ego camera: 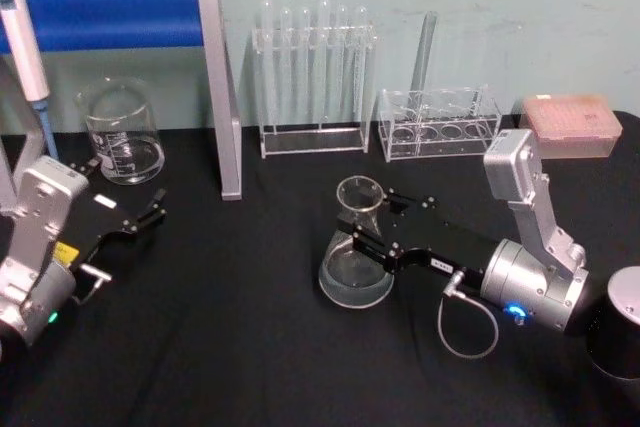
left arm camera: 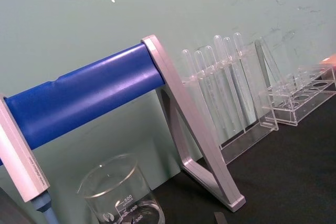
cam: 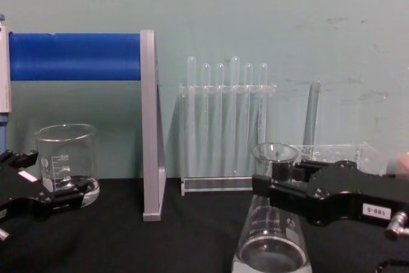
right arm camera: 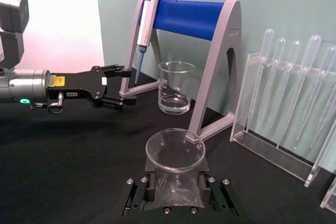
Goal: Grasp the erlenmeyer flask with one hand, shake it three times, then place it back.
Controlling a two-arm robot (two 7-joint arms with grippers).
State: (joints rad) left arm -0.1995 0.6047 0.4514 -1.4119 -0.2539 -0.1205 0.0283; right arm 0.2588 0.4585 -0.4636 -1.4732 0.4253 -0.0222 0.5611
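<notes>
1. Right of centre above the black table (ego camera: 250,347) is the clear glass conical erlenmeyer flask (ego camera: 355,262), with the right claw (ego camera: 368,213) apparently clamped on its neck.
2. Left claw (ego camera: 152,211) sits parked near left, fingers apart.
3. Lift and three shakes look done; set-down is not yet done.

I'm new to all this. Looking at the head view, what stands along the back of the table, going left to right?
Beaker → stand's grey upright → tall test tube rack → low rack → pink box.
</notes>
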